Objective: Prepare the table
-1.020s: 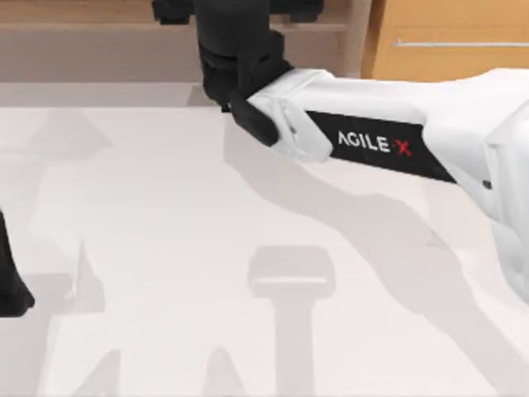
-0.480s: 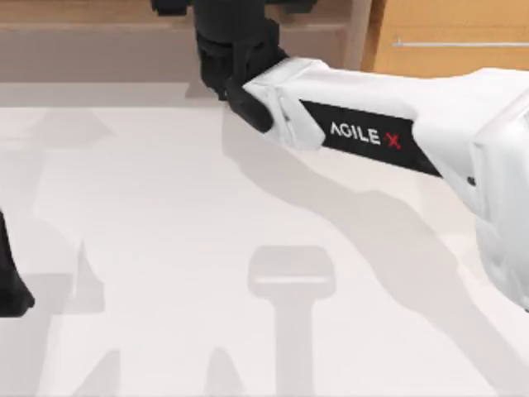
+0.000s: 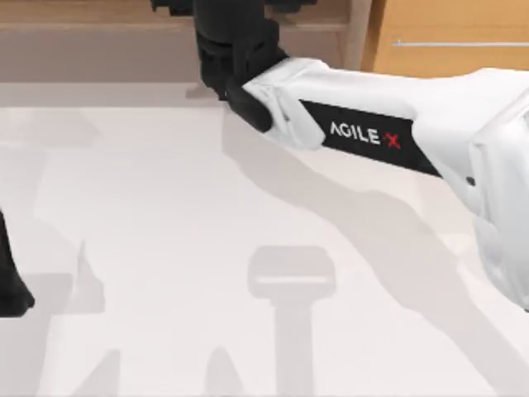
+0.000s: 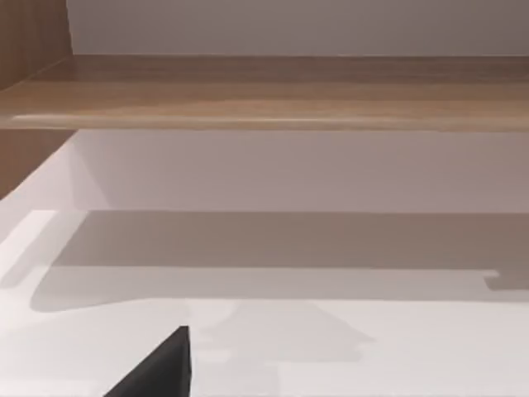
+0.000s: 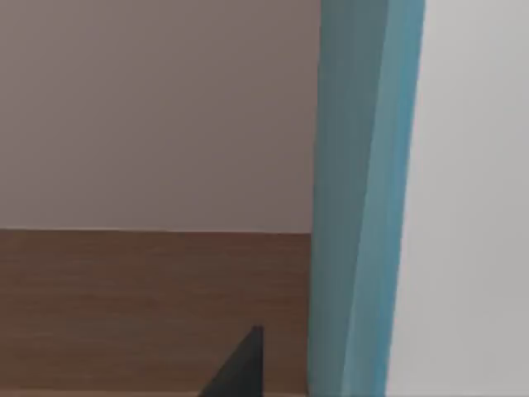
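Top view: right arm reaches into the shelf at the back

Top view, nearest edge first: the counter (image 3: 165, 273) is a broad pale surface crossed by shadows of the arms, with nothing standing on the part that shows. At its left edge a dark piece of the left arm (image 3: 10, 281) sits low and parked; whether the left hand is released or clenched I cannot tell.

Farther back, the right arm (image 3: 372, 136) stretches from the right side across the counter toward the rear, its black wrist ending at the wooden shelf (image 3: 99, 12) behind the counter. To the right of the shelf stands a cabinet (image 3: 455, 41) with a silver bar handle. The right hand (image 3: 235, 8) is partly cut off by the frame edge, so its state I cannot tell either.

Right wrist view: a dark fingertip (image 5: 240, 368) sits low, and just beyond it stands an upright teal object (image 5: 359, 198), thin like a board or book, against a brown shelf floor and a pale wall.

My judgement: the step is fetching that teal object for the counter. To do it well, the hand should be squared to the thin edge, advanced slowly and kept clear of the shelf's upright before closing.
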Controlling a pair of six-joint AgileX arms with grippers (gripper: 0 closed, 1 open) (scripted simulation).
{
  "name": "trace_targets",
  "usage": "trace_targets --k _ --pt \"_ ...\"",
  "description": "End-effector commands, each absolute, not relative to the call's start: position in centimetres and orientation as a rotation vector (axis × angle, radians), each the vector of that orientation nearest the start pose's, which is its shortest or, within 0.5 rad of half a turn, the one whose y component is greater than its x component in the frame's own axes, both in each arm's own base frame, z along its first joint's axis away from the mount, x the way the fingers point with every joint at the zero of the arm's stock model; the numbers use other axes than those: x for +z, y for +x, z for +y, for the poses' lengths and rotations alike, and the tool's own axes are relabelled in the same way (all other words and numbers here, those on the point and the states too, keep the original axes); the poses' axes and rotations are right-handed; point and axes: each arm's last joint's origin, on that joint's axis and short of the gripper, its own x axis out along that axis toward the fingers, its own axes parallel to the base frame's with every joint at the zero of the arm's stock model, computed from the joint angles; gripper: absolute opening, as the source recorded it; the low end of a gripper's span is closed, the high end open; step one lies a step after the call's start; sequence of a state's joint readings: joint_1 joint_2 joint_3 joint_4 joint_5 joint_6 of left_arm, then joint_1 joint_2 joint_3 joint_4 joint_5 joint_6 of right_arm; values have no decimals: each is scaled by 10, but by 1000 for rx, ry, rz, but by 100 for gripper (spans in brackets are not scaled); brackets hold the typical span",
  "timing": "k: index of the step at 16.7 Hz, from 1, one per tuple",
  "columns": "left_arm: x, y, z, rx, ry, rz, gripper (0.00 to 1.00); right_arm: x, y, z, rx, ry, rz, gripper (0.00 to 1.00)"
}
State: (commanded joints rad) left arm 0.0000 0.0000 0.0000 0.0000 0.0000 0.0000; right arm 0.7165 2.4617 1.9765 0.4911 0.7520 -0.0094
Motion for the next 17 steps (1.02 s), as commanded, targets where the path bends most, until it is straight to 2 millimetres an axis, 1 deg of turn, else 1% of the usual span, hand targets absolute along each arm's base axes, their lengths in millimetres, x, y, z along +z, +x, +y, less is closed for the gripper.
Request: trace_targets --k 7,8,17 --pt "160 106 -1 0 0 0 100 205 436 362 -7 -13 -11 2" --pt "160 106 -1 0 0 0 100 205 436 362 -7 -13 -11 0" --pt "160 106 -1 0 0 0 100 207 434 364 -3 -9 -13 0"
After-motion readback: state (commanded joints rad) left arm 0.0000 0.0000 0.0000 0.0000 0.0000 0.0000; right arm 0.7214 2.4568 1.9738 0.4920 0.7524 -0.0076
